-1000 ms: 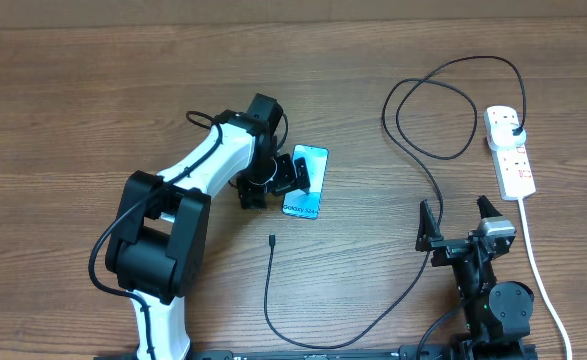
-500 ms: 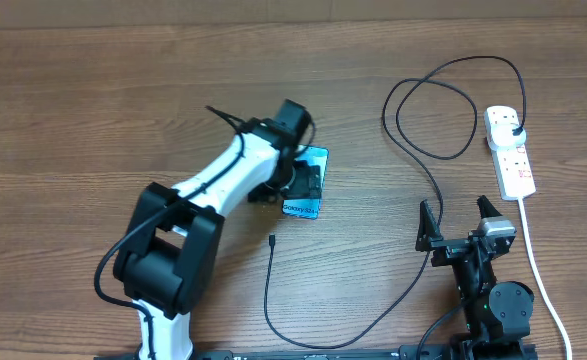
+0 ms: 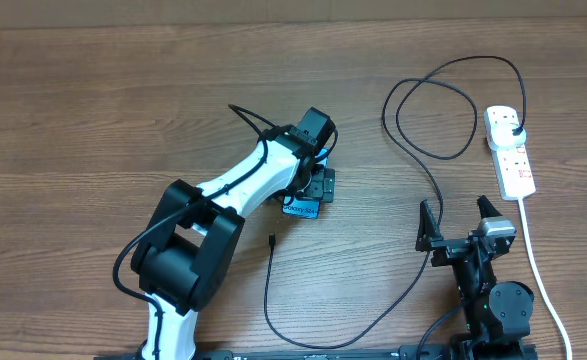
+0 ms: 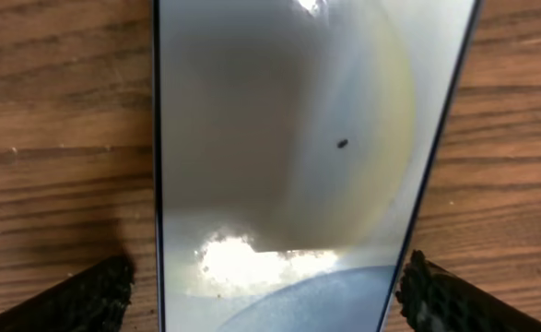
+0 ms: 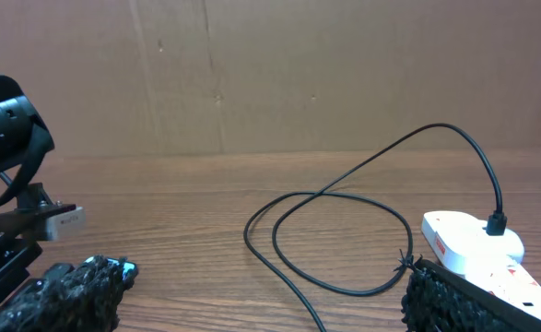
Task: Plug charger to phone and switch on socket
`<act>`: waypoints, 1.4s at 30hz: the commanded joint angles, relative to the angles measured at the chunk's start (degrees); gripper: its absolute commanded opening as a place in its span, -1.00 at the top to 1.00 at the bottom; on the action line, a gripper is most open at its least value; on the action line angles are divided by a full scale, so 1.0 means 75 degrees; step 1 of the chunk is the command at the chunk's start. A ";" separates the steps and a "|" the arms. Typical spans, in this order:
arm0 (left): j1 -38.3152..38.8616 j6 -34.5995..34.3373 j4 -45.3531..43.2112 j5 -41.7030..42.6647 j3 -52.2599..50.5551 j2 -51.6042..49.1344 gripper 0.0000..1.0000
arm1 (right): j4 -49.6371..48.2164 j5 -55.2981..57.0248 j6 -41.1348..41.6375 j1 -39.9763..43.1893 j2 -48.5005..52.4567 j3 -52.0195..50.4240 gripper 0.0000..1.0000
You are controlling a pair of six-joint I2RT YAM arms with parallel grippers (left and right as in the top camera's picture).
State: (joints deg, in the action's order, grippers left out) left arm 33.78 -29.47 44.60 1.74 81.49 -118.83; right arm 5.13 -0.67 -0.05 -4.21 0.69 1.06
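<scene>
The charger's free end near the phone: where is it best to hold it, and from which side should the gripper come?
Probably the short straight stretch of the charger just behind its connector tip. It lies flat on the table, so come from above, fingers closing across the cable. Leave the tip free, since it points toward the phone.

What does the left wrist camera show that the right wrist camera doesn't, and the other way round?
Only the left wrist view: the phone, its lit screen close up, lying between the open fingertips of the left tool. Only the right wrist view: the charger looping over the table, its plug in the white power strip, plus the left arm. Both: the wooden table and dark fingertips in the lower corners.
</scene>
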 commanded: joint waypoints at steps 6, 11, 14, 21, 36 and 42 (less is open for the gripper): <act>0.0050 0.0070 0.0516 0.0140 -0.0309 -0.1043 -0.73 | -0.0041 -0.0006 -0.0058 -0.0044 -0.0067 -0.0082 -1.00; 0.0050 0.0102 0.0670 -0.0003 -0.0309 -0.1043 -0.84 | -0.0041 -0.0003 -0.0058 -0.0044 -0.0067 -0.0082 -1.00; 0.0050 0.0090 0.0353 -0.0221 -0.0312 -0.1043 -0.88 | -0.0041 -0.0006 -0.0058 -0.0044 -0.0067 -0.0082 -1.00; 0.0050 0.0029 -0.0490 -0.0262 -0.0353 -0.1058 -0.92 | -0.0041 -0.0003 -0.0058 -0.0044 -0.0067 -0.0082 -1.00; 0.0052 0.0009 -0.0554 0.0012 -0.0370 -0.1413 -0.57 | -0.0041 -0.0003 -0.0058 -0.0044 -0.0067 -0.0082 -1.00; 0.0052 -0.0029 -0.0306 0.0574 -0.0370 -0.1460 -0.43 | -0.0041 -0.0006 -0.0058 -0.0044 -0.0067 -0.0082 -1.00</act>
State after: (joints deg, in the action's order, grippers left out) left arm 34.44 -28.88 41.21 -4.93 83.00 -121.19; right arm 5.15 -0.67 -0.08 -4.21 0.69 1.06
